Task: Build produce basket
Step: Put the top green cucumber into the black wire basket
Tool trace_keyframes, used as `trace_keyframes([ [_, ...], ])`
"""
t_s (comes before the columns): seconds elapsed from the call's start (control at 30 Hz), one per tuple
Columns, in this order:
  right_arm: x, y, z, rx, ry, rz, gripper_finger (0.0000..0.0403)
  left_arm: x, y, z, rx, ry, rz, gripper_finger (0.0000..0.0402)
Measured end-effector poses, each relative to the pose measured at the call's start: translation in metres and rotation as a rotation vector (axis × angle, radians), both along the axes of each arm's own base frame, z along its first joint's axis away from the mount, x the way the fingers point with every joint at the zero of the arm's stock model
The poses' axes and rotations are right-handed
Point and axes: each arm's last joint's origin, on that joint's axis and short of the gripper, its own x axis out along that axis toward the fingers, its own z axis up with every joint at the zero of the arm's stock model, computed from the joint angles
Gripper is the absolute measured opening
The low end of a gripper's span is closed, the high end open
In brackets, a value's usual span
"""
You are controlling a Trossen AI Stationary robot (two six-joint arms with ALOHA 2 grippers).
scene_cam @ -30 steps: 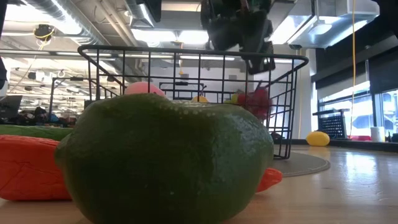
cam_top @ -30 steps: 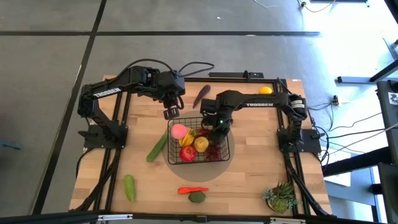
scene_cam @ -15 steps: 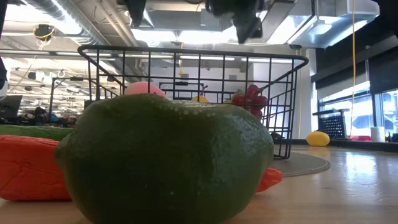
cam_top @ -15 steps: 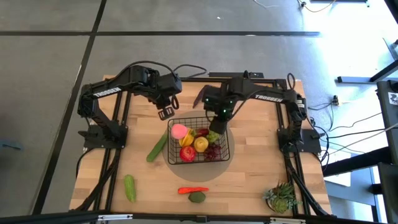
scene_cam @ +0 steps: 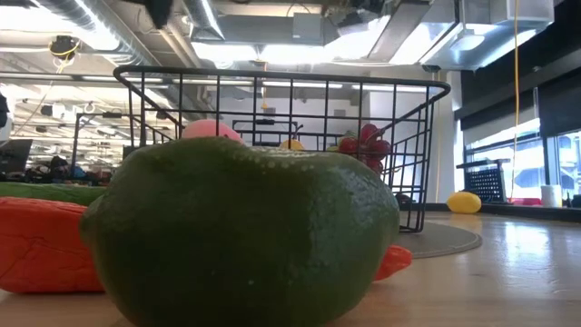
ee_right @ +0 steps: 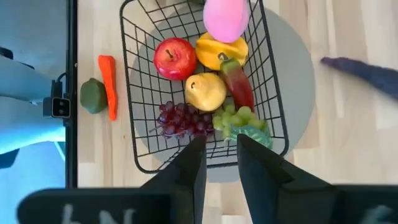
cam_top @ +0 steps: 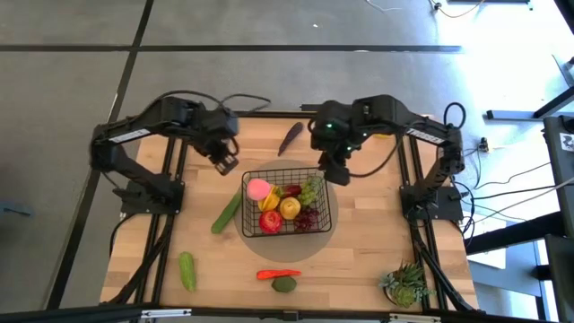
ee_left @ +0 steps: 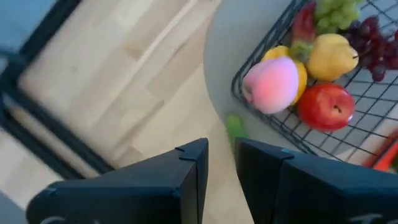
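The black wire basket (cam_top: 289, 230) stands on a round grey mat (cam_top: 323, 240) at mid-table. In it lie a pink peach (ee_right: 225, 17), a red apple (ee_right: 175, 57), yellow lemons (ee_right: 205, 91), green grapes (ee_right: 239, 123) and dark red grapes (ee_right: 182, 118). My right gripper (cam_top: 339, 174) hangs high over the basket's far right corner, open by a narrow gap (ee_right: 221, 163) with nothing in it. My left gripper (cam_top: 226, 164) hangs above the table left of the basket's far side, also narrowly open (ee_left: 222, 168) with nothing between its fingers.
Loose produce lies around: a cucumber (cam_top: 227, 212) against the basket's left side, another cucumber (cam_top: 186, 270), a carrot (cam_top: 278, 274) and a green fruit (cam_top: 284, 284) near the front, an eggplant (cam_top: 290, 137) and a lemon (cam_top: 383, 130) at the far side. A potted plant (cam_top: 405, 283) stands front right.
My right gripper has risen out of the basket and drawn toward its far right corner, turning as it went; the produce stays in the basket. My left gripper has gone toward the table's left edge and rolled about its own axis.
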Motion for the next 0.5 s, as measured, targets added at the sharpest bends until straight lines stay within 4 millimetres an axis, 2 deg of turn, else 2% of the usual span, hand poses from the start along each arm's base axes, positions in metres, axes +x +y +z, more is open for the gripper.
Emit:
trace_keyframes([
  [0.27, -0.007, -0.001, 0.006, -0.055, -0.036, 0.094, 0.0084, -0.037, -0.021, -0.033, -0.161, 0.022, 0.242, 0.0067],
  [0.37, -0.008, -0.004, 0.006, -0.066, -0.038, 0.102, 0.0084, -0.043, -0.03, -0.047, -0.207, 0.027, 0.263, 0.0067],
  [0.5, -0.009, -0.011, 0.006, -0.074, -0.041, 0.097, 0.0084, -0.045, -0.04, -0.072, -0.238, 0.117, 0.254, 0.0067],
])
